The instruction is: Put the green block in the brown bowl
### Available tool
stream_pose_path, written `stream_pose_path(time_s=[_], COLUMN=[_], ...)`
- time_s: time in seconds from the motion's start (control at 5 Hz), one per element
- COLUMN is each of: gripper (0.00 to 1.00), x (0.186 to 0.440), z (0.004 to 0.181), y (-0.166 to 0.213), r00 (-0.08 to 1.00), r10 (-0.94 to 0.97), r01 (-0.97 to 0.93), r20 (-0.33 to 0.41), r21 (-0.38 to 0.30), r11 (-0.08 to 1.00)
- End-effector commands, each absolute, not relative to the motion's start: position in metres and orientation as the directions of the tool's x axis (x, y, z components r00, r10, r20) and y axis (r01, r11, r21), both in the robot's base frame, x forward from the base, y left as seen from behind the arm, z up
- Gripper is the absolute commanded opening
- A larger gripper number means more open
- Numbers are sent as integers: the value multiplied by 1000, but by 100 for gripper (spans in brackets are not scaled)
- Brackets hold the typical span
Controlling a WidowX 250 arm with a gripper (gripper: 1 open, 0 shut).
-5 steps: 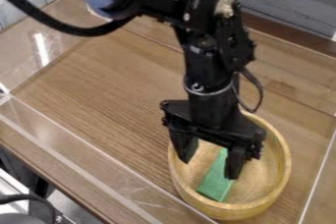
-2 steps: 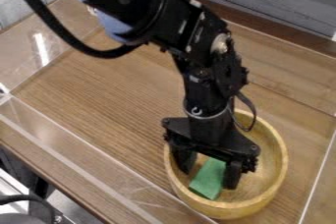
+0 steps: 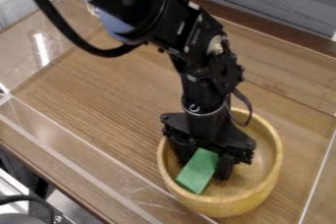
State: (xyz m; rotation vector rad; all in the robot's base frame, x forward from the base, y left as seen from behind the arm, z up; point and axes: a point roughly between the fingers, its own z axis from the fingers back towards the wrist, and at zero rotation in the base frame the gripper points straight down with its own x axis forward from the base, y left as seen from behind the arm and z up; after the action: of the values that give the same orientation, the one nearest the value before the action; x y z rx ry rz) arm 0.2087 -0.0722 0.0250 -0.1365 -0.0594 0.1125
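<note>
The gripper (image 3: pixel 207 158) reaches straight down into the bowl (image 3: pixel 266 174), its jaws set either side of the block (image 3: pixel 198 172), which lies inside the bowl. Whether they clamp it or only flank it, you cannot tell. Confirm the block rests on the bottom, spread the jaws fully, then lift straight up.

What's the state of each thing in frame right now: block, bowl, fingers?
green block: inside the bowl, tilted, one end up between the fingers.
brown bowl: upright on the table, holding only the block.
gripper: pointing down into the bowl, fingers either side of the block's upper end; whether they clamp it can't be told.
table: wood top, bowl sits near its front right edge.
</note>
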Motion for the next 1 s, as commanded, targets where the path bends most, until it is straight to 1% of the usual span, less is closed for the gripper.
stream_pose_path(time_s=[0.0, 0.8], gripper=[0, 0], x=[206, 203], z=[22, 24], y=[-72, -75], r00=[993, 993], r10=[115, 120], r01=[-109, -118], r20=[38, 7], r21=[-138, -139], r11=[984, 983])
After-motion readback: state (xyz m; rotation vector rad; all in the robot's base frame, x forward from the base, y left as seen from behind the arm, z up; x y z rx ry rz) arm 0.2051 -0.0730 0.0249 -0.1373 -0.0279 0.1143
